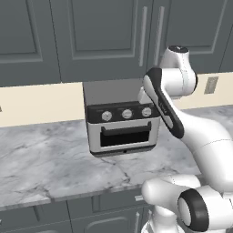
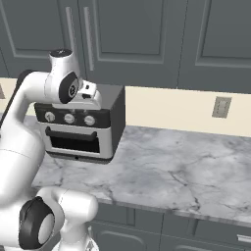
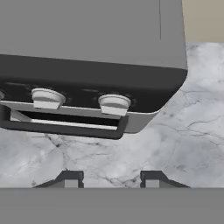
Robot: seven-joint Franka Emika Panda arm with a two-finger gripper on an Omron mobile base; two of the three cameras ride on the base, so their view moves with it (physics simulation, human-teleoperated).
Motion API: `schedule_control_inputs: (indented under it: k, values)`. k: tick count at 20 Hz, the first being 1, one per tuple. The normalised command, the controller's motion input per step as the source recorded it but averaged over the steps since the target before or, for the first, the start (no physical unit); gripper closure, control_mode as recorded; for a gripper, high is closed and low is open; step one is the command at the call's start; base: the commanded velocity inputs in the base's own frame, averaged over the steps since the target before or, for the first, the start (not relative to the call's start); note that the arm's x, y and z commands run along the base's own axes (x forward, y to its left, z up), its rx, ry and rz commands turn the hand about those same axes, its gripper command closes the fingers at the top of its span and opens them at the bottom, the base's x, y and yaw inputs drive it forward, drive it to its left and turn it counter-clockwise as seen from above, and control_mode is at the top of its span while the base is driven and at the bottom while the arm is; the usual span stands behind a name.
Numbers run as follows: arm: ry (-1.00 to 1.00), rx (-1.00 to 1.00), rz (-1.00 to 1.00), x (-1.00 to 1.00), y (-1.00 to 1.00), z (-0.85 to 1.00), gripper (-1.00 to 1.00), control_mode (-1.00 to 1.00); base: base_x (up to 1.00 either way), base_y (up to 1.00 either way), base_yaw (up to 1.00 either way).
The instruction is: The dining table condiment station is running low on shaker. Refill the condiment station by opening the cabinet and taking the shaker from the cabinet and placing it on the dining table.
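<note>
Claw [image 3: 111, 180]: two dark tips at six o'clock in the hand view, parted with bare marble between them, nothing gripped; open and empty. It looks down past the front of a toaster oven [image 3: 92, 70], whose knobs [image 3: 114, 104] and door handle [image 3: 65, 128] sit at nine to twelve o'clock in that view, with the marble counter [image 3: 175, 144] at three to six. In the left base view the arm's wrist [image 1: 179, 68] hangs at about two o'clock, beside the oven's right top corner, below the cabinet [image 1: 104, 36]. Cabinet: dark grey wall unit, recessed-panel doors, both closed, two long vertical metal bar handles [image 1: 144, 28] side by side at the door seam, at roughly one o'clock in the left base view and eleven o'clock in the right. Judgement: step in hand is opening the cabinet, task barely begun. To do it well the hand likely needs to rise and tilt from the counter toward the handles, pick one bar, close across it squarely at mid-height, then pull along the door's arc rather than straight back, keeping clear of the oven top. Shaker presumably behind those doors; cannot tell which side.
</note>
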Motion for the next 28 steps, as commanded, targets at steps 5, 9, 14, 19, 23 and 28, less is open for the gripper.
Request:
schedule_control_inputs:
  k: [5, 9, 14, 19, 23, 28]
  values:
    - [-0.07, 0.00, 0.00, -0.04, 0.00, -0.01, -1.00, -1.00, 0.00, 0.00, 0.00]
    - [-0.19, 0.00, 0.00, -0.31, 0.00, 0.08, -1.00, -1.00, 0.00, 0.00, 0.00]
    - [-0.47, 0.00, 0.00, -0.30, 0.00, 0.48, -1.00, -1.00, 0.00, 0.00, 0.00]
    - [-0.44, 0.00, 0.00, -0.05, 0.07, 0.62, -1.00, -1.00, 0.00, 0.00, 0.00]
    - [-0.34, 0.00, 0.00, 0.00, 0.14, 0.64, -1.00, -1.00, 0.00, 0.00, 0.00]
    - [-0.22, 0.00, -0.01, 0.01, 0.38, 0.78, -1.00, -1.00, 0.00, 0.00, 0.00]
